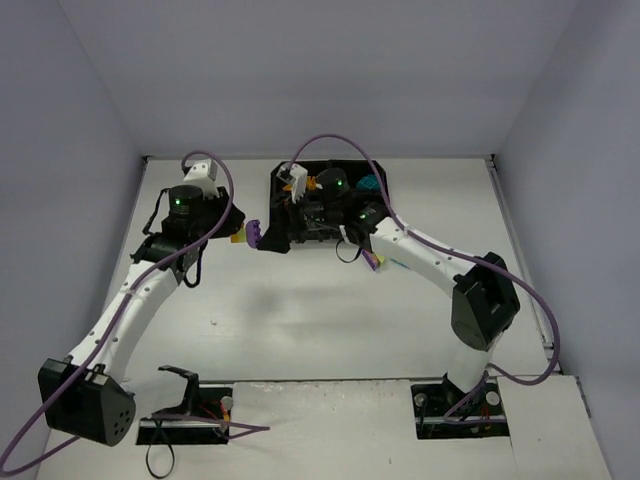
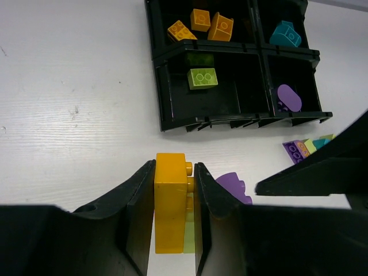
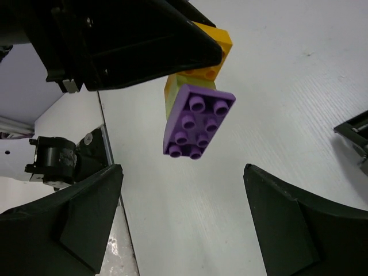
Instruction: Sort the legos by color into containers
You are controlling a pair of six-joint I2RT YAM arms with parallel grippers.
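Observation:
My left gripper (image 2: 175,164) is shut on an orange brick (image 2: 171,201) with a yellow-green brick (image 2: 189,236) stuck to it, held over the table just left of the black tray (image 2: 161,86). A purple brick (image 3: 198,121) hangs on the same stack. It faces my right gripper (image 3: 183,172), which is open and empty a short way from it. The tray holds three orange bricks (image 2: 199,25), a teal one (image 2: 285,34), a yellow-green one (image 2: 203,78) and a rounded purple one (image 2: 288,98), each colour in its own compartment. From above, both grippers meet at the tray's (image 1: 275,175) left front corner.
Loose purple (image 2: 296,150), teal and yellow-green bricks (image 2: 321,142) lie on the table in front of the tray, under my right arm (image 1: 430,260). White walls close the table on the left, back and right.

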